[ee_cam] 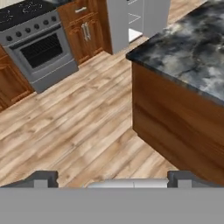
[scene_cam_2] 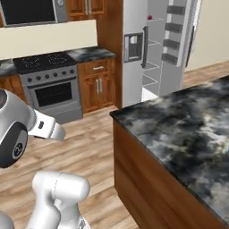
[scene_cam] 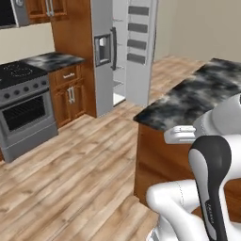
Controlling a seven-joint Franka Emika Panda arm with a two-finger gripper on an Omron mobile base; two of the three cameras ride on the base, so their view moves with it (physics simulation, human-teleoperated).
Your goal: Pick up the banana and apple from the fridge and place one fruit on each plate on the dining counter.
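In the left base view, the fridge [scene_cam: 123,52] is seen across the wood floor [scene_cam: 70,160], its right door swung wide so that the white shelves are exposed. That open door is judged to be what gives access to the fruit. A stove [scene_cam: 26,106] is set to the left of it, beside brown cabinets [scene_cam: 70,92]. The corner of the counter [scene_cam: 188,96] is seen at the right, close to the arm, which is folded low by the base. No fruit can be made out on the shelves from this side.

In the right base view, the fridge interior is better shown, and a small dark red spot on an upper shelf is taken to be the apple [scene_cam_2: 149,18]. The banana cannot be found; it is too small or is hidden. The marble top nearby carries no plates within this view. The fridge is well apart from the base, so a drive toward it is judged to be needed first.

In the hand view, the claw [ee_cam: 112,179] is pointed down at the floor, with its two tips set far apart at the bottom edge. It is spread wide and nothing is held between them, in readiness for a first pick.
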